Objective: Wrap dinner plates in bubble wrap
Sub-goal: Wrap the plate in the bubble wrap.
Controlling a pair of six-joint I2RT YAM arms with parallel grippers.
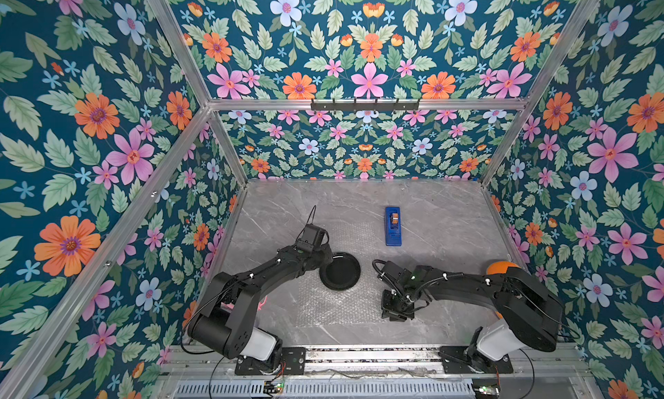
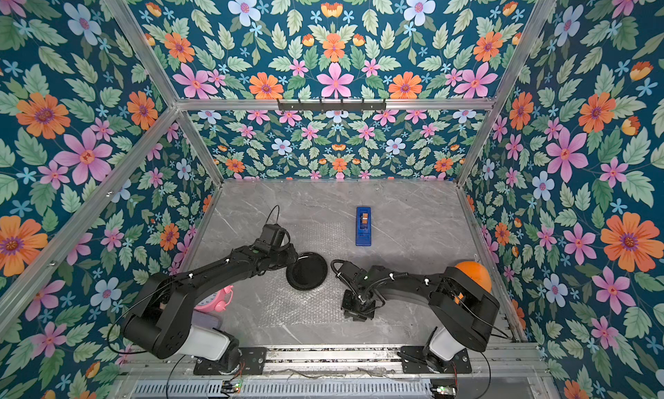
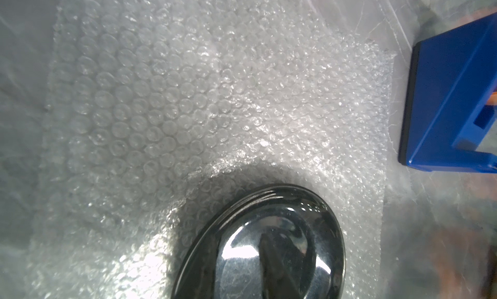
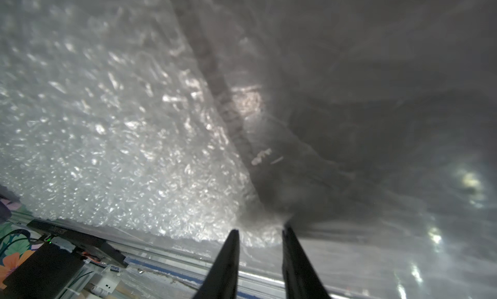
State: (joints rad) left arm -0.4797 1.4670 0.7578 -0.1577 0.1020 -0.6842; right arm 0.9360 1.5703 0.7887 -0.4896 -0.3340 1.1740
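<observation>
The glossy black dinner plate (image 1: pixel 343 273) (image 2: pixel 309 273) is over the bubble wrap (image 1: pixel 323 307) (image 2: pixel 294 307), a clear sheet lying flat on the grey table. My left gripper (image 1: pixel 323 263) (image 2: pixel 293 263) is at the plate's left rim, partly open. In the left wrist view the plate (image 3: pixel 317 230) fills the near edge and throws a shadow on the wrap (image 3: pixel 188 95). My right gripper (image 1: pixel 395 314) (image 2: pixel 357 312) points down at the sheet's near right corner. In the right wrist view the right gripper (image 4: pixel 260 228) is open, with the wrap's (image 4: pixel 107 122) corner at its fingertips.
A blue tape dispenser (image 1: pixel 393 226) (image 2: pixel 363 225) (image 3: pixel 451 95) stands just beyond the wrap's far right corner. An orange toy (image 1: pixel 501 268) (image 2: pixel 474 271) sits behind the right arm. A pink clock (image 2: pixel 215 298) is under the left arm. Flowered walls close three sides.
</observation>
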